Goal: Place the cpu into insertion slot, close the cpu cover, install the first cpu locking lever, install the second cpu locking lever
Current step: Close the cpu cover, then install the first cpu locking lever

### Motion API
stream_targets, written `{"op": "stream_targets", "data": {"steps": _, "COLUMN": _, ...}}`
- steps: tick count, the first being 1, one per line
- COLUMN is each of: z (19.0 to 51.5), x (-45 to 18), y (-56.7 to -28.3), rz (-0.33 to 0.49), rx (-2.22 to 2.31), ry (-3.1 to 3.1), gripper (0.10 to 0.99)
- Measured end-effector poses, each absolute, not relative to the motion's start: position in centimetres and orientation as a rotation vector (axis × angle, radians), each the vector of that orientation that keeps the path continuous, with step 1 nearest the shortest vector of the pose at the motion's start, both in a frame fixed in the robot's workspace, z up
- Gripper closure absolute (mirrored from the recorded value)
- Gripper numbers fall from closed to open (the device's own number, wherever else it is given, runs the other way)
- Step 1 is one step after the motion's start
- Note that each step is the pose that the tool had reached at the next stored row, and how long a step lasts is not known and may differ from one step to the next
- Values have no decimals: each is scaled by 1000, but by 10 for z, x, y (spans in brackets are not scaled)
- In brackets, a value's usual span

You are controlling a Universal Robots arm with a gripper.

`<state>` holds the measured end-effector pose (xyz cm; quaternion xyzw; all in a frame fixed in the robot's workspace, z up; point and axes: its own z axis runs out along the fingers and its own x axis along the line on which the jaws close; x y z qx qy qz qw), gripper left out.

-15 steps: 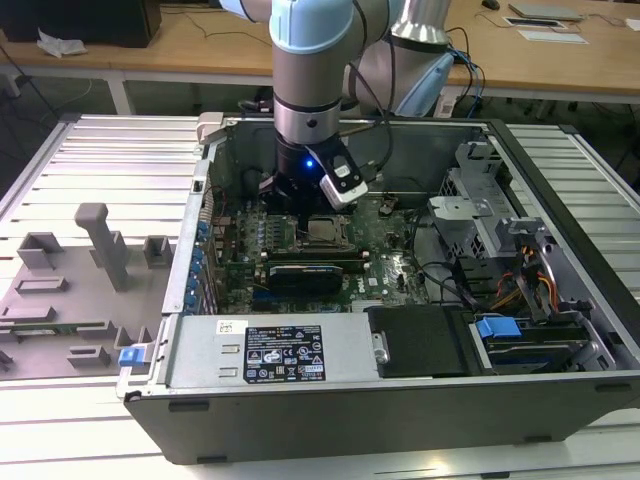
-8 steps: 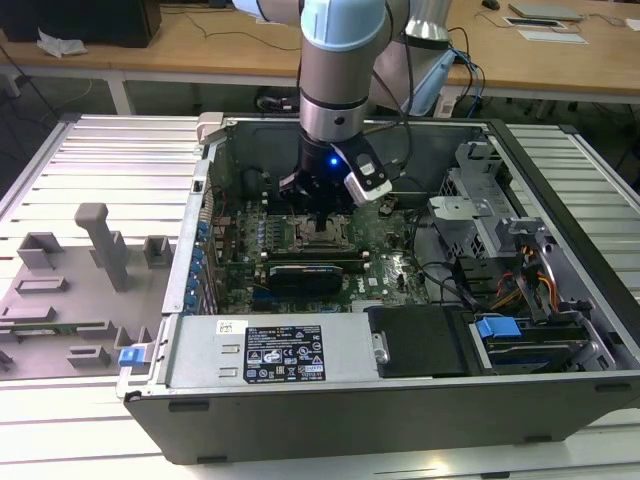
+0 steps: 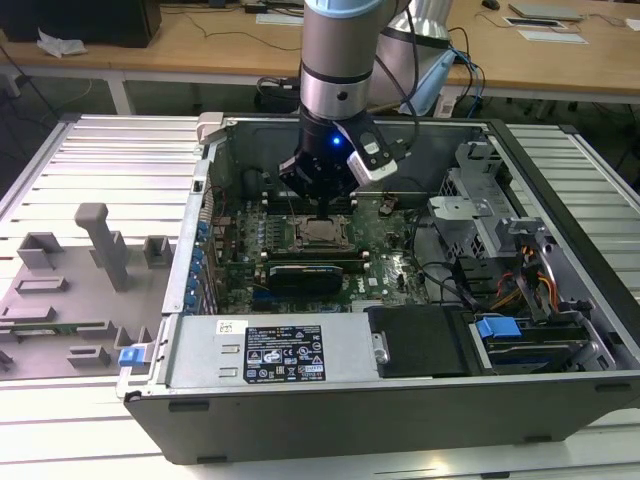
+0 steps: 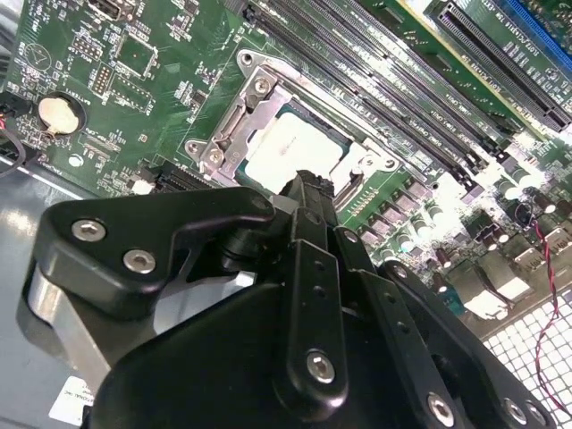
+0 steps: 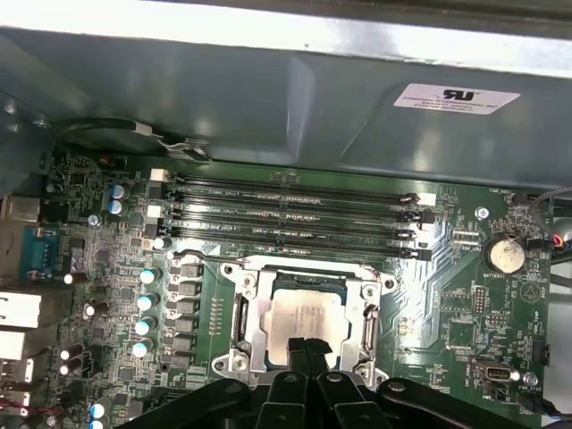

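cpu (image 4: 290, 145) seated, cpu cover (image 4: 231, 125) down around it

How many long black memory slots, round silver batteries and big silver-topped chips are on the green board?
Long black memory slots: 8
Round silver battery: 1
Silver-topped cpu: 1
Total: 10

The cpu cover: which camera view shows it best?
The first wrist view: nearly the whole cpu cover shows around the cpu, square-on; the hand hides one edge. The second wrist view shows it slanted, more hidden by the hand. The exterior view shows it small, beneath the hand.
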<state>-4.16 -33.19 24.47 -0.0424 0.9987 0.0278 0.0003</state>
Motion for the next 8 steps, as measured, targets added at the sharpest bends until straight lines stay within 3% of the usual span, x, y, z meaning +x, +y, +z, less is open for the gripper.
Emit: {"op": "stream_targets", "data": {"steps": 8, "z": 245, "x": -42, "y": -332, "rz": 87, "rx": -133, "ry": 3137, "gripper": 980}}
